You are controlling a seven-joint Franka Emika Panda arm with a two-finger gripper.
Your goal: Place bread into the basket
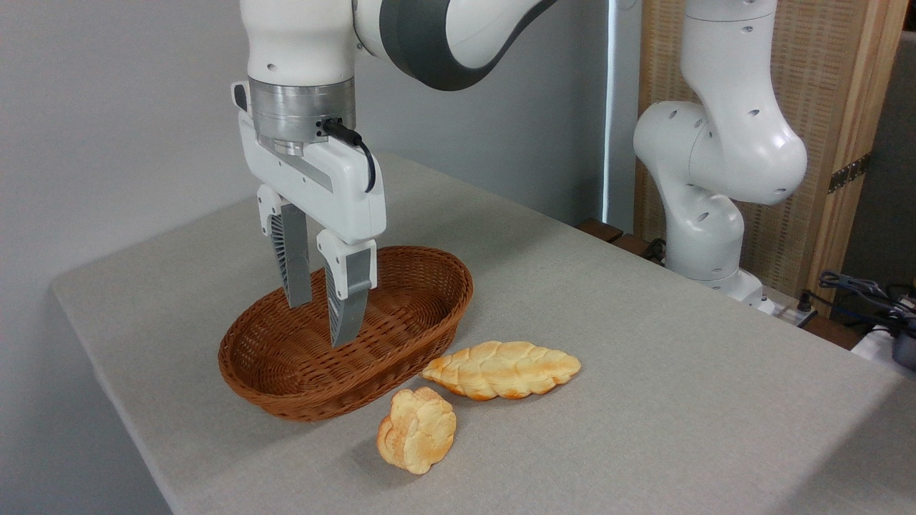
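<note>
Bread [501, 370] not in basket yet, so the task reads as basically unstarted. It lies flat on the table [644, 322], just beside the basket's [422, 332] right-hand rim, long axis roughly along the front edge, one pointed end close to or maybe touching the wicker; can't tell which. Basket sits toward the table's left edge and its visible interior looks empty. Gripper [320, 322] hangs over the basket's middle, fingers pointing down, fingertips seen against the basket's interior from this angle; depth relative to the rim hard to judge. Jaws stand parted with a clear gap, holding nothing. A smaller round lobed bun [417, 430] stands tilted on its side nearer the front edge, just apart from the loaf and the basket; not the target. Left to do, as a judgement: shift right over the loaf, come down with fingers across its narrow width, close, lift, carry back over the basket, release. Loaf is flat and wide, so the grasp probably needs the jaws kept fully open, as now. Risk: clipping the rim or nudging the bun on the way across.
</note>
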